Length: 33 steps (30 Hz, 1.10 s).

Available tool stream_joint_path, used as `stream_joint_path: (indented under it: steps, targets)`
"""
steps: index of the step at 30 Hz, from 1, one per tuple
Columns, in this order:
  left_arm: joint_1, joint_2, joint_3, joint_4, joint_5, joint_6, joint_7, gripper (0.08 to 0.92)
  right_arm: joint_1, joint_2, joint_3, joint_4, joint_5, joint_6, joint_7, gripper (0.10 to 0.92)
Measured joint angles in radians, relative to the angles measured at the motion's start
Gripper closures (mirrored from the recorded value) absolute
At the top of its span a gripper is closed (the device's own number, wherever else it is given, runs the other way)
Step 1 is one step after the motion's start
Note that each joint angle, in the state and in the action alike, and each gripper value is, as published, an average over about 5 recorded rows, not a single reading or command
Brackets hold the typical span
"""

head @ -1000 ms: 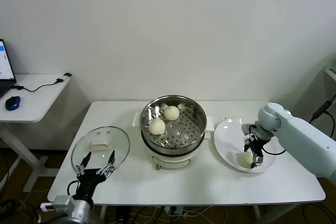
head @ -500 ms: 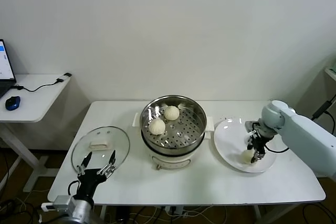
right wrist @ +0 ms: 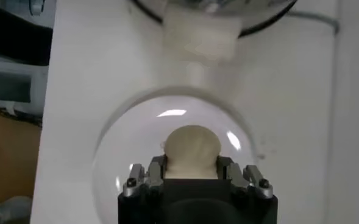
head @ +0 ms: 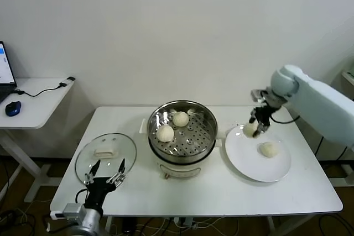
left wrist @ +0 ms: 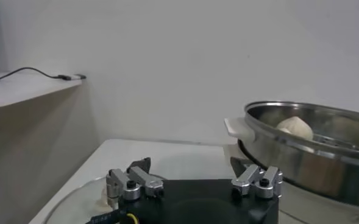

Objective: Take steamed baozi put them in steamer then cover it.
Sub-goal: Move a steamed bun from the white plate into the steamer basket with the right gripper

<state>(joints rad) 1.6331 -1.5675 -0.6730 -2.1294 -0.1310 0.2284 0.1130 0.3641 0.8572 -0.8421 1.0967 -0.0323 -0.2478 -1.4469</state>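
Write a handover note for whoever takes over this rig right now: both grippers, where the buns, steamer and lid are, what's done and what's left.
Right gripper: shut on a bun, lifted above the plate's left edge.
Left gripper: open, idle at the front left of the table, just in front of the lid.
Steamer: uncovered, two buns inside.
One bun remains on the plate.
Done: two buns loaded, third picked up.
Left: put the held bun in the steamer, move the last one, then set the lid on.
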Motion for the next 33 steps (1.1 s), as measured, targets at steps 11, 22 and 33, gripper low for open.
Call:
stream_joint_path:
  steps: [11,22,33]
  targets:
    - [0.022,0.004,-0.020,-0.017,0.003,-0.005,-0.009,0.177,0.162,0.171,-0.141,-0.029,0.191,0.200,-0.004,0.463]
    - [0.030,-0.004,-0.031,-0.034,0.007,0.000,-0.012,0.177,0.185,0.288,-0.226,0.018,0.160,0.692,0.079,0.457]
    - [0.035,-0.010,-0.039,-0.039,0.004,-0.001,-0.015,0.177,0.145,0.325,-0.269,0.090,0.024,0.960,0.136,0.457]
